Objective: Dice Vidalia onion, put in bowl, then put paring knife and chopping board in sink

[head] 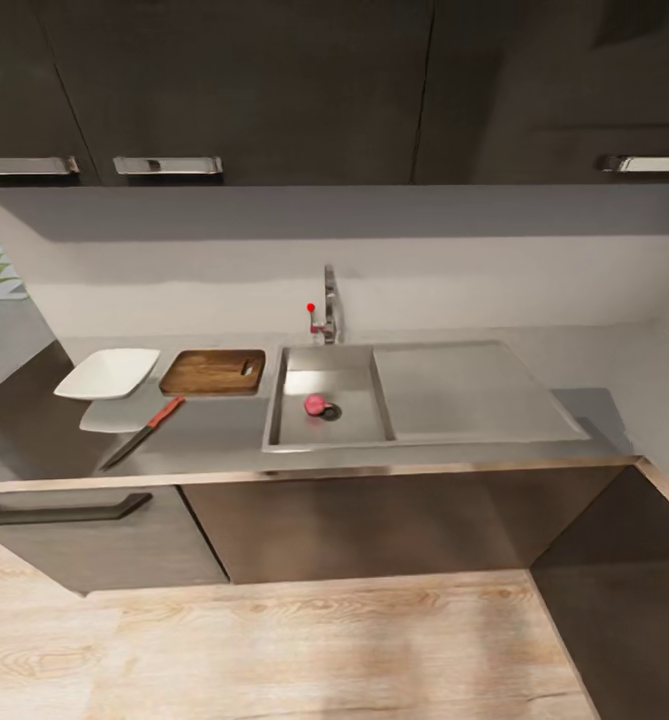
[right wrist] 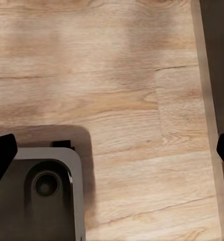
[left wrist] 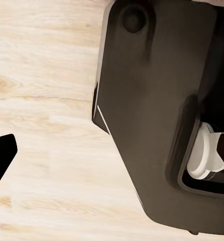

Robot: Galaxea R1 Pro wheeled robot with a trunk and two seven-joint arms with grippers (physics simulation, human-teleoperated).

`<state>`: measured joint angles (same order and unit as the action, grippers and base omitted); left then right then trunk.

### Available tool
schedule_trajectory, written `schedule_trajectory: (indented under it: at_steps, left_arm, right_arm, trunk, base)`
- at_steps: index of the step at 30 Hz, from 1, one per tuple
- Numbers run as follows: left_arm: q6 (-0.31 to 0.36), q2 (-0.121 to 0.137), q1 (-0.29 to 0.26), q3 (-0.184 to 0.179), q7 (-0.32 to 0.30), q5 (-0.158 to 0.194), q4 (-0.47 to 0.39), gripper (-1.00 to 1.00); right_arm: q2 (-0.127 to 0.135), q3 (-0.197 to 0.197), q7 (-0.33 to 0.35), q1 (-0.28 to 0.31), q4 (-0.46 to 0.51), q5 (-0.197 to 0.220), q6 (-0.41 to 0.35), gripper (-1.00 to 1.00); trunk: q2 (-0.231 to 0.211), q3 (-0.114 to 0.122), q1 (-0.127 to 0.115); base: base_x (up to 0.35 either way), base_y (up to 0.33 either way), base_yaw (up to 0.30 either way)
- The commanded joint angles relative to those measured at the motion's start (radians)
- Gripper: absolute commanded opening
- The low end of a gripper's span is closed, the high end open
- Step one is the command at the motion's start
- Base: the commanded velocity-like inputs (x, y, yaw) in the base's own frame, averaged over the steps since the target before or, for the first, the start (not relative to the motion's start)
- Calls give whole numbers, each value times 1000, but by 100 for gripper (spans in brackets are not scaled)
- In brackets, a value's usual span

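With the sink [head: 329, 400] as landmark, the Vidalia onion [head: 316, 404] lies in its basin by the drain, the chopping board [head: 213, 371], paring knife [head: 142, 432] and bowl [head: 107, 373] wait on the countertop [head: 224, 440] left of it, presumably staged for dicing, while both pincers hang over the wooden floor [right wrist: 122, 75], fingertips apart.

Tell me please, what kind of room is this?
Most likely a home kitchen: a steel sink with a faucet is set into a grey countertop, with dark cabinets above and a chopping board beside it.
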<state>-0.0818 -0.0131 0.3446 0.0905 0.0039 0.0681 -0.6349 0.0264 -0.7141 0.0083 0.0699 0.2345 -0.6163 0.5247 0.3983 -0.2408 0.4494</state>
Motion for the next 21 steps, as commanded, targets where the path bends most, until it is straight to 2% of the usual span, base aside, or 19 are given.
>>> schedule_trajectory:
  at_steps: [1, 11, 21]
  left_arm:
    - [-1, -1, 1, 2, 1, 7, -2, 100]
    - [-1, -1, 1, 2, 1, 7, -2, 100]
    - [-1, -1, 1, 2, 0, 7, -2, 100]
  right_arm:
    - [0, -8, 1, 1, -1, -10, 5, 100]
    - [-1, -8, 1, 1, -1, -10, 5, 100]
    - [-2, -8, 1, 1, -1, -11, 5, 100]
  trunk:
    - [2, 0, 1]
    - [2, 16, 1]
    - [2, 32, 1]
  base:
    - [0, -121, 0]
    - [9, -28, 0]
    - [169, -166, 0]
